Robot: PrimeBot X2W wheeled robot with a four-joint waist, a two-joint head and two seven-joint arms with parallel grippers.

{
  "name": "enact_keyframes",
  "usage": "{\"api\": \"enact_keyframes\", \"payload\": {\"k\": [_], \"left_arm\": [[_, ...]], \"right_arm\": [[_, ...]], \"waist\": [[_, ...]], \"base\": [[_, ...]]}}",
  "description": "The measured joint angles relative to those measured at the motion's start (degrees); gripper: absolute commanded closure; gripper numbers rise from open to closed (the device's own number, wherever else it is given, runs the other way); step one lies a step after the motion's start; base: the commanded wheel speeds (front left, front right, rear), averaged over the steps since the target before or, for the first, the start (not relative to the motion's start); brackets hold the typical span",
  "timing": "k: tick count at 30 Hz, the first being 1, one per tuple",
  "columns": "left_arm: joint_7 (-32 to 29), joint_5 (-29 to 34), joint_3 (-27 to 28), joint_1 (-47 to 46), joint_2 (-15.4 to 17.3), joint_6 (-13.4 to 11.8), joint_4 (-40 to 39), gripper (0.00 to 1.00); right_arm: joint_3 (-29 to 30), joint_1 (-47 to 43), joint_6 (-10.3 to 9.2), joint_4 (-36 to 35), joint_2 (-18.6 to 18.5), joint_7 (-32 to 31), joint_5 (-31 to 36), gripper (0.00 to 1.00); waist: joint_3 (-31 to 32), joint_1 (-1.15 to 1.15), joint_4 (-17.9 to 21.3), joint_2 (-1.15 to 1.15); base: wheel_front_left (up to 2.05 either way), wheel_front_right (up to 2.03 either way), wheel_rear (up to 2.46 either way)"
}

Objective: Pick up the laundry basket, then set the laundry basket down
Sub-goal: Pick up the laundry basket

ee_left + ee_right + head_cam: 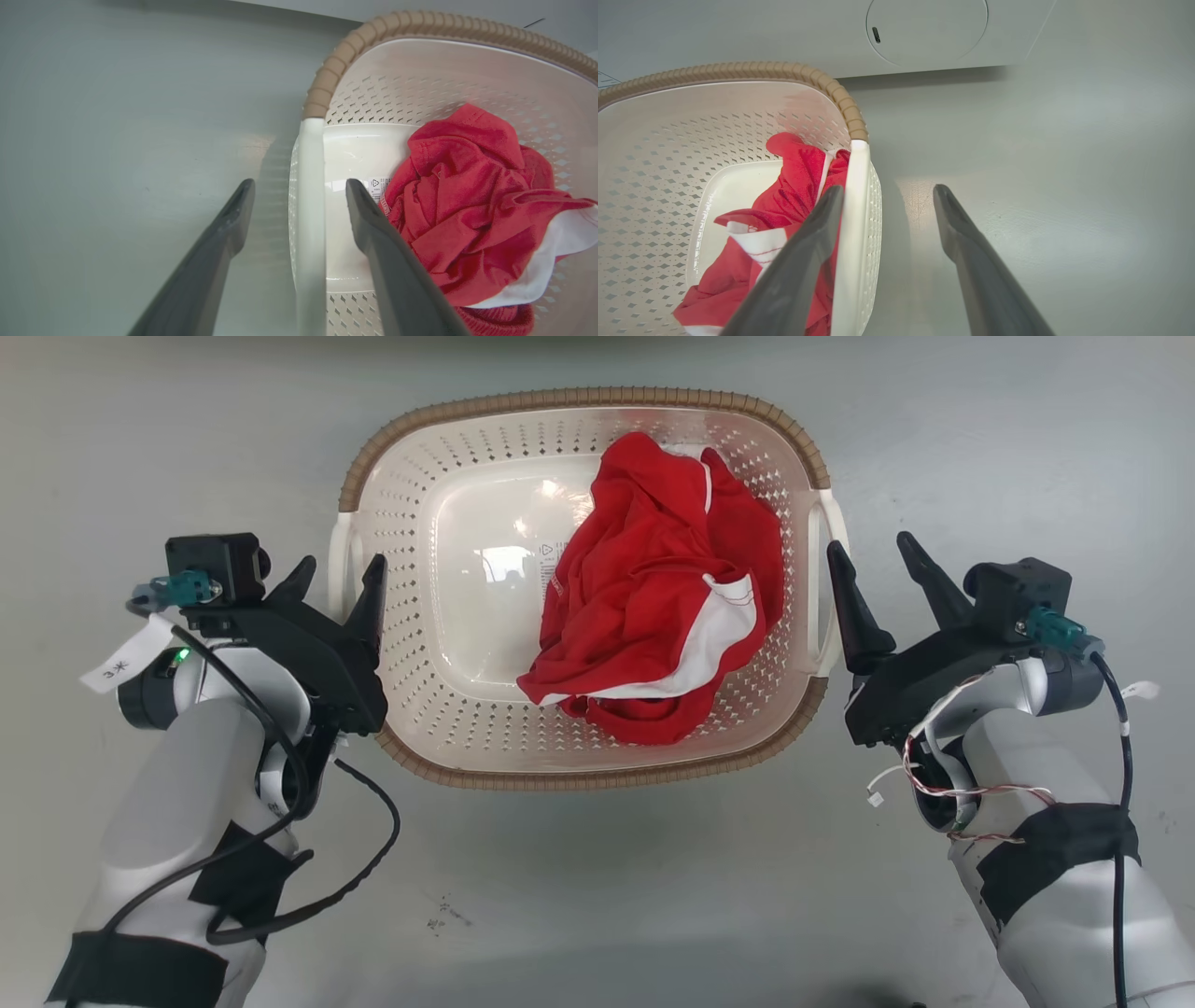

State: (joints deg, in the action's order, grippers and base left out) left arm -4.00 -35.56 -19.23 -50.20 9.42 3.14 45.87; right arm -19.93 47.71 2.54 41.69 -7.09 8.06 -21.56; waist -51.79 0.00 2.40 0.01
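The laundry basket (579,399), cream-white with perforated sides and a brown woven rim, sits on the grey surface in the middle of the head view. A crumpled red and white garment (653,588) lies in its right half. My left gripper (340,565) is open and straddles the basket's left white handle (310,186), one finger outside and one inside the basket. My right gripper (868,543) is open too. Its fingers stand either side of the right handle (857,210), which lies close to the inner finger (817,233). Neither pair of fingers presses on a handle.
Smooth grey surface (597,896) surrounds the basket on all sides. A round pale cover plate (927,28) shows in the panel beyond the basket in the right wrist view. Loose cables hang from both forearms.
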Motion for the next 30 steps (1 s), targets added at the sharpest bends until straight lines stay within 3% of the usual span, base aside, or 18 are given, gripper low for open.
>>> {"api": "enact_keyframes", "payload": {"k": [7,8,9,10,30], "left_arm": [[-0.96,-0.64,0.41,-2.59,-0.43,0.71,4.15,0.00],[-0.96,-0.67,0.46,-2.78,-0.45,0.90,4.71,0.06],[-1.01,-0.70,0.52,-2.97,-0.54,0.90,5.38,0.58],[-1.01,-0.70,0.54,-3.20,-0.57,0.91,5.94,1.00],[1.10,-1.21,0.24,-4.49,-4.59,2.43,15.66,1.00]], "right_arm": [[-0.88,2.73,1.01,4.26,0.93,-0.43,-0.01,0.00],[-0.94,3.05,1.08,5.00,1.01,-0.43,-0.04,0.00],[-0.99,3.34,1.20,5.52,1.09,-0.43,-0.10,0.61],[-1.11,3.62,1.34,5.99,1.14,-0.44,-0.09,1.00],[-1.85,5.45,3.52,15.93,3.32,1.60,-1.20,1.00]], "waist": [[-1.48,0.00,0.39,0.00],[-1.56,0.00,0.40,0.00],[-1.63,0.00,0.39,0.00],[-1.68,0.00,0.37,0.00],[3.00,0.00,0.03,-0.01]], "base": [[0.00,0.00,0.00],[0.00,0.00,0.00],[0.00,0.00,0.00],[0.00,0.00,0.00],[0.00,0.00,0.00]]}}
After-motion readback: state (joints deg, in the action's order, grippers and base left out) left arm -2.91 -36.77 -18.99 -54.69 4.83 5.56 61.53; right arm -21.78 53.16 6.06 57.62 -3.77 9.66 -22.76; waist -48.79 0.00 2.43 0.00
